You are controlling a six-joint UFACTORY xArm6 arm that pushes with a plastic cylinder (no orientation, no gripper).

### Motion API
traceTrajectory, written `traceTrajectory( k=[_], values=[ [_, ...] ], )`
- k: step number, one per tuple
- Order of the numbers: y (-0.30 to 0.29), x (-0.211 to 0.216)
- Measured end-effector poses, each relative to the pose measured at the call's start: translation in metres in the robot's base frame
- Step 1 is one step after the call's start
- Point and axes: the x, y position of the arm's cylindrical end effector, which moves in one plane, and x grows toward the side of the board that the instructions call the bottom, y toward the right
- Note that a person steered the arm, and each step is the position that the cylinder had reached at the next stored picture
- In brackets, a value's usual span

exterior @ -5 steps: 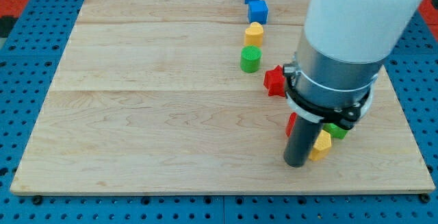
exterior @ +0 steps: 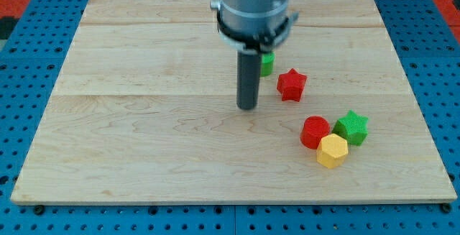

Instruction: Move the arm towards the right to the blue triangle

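Camera view: my tip [exterior: 247, 107] rests on the wooden board [exterior: 144, 134], left of the red star [exterior: 291, 84]; a green block [exterior: 267, 64] peeks behind the rod. I carry no gripper. Blue triangle not visible

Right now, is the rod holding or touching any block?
Nothing is held. My tip rests on bare board, apart from the red star on the view's right.

bare board lies left of my tip [exterior: 247, 108]; rightward the red star [exterior: 291, 84] blocks the path.
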Motion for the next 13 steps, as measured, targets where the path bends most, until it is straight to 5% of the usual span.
traceTrajectory(
  k=[2,4,6,8,9,10,11,13],
  values=[
    [-0.137,-0.091],
    [-0.166,-0.163],
    [-0.183,-0.173],
    [-0.179,-0.108],
    [-0.174,-0.120],
    [-0.189,-0.058],
    [-0.179,0.050],
    [0.016,0.180]
  ],
)
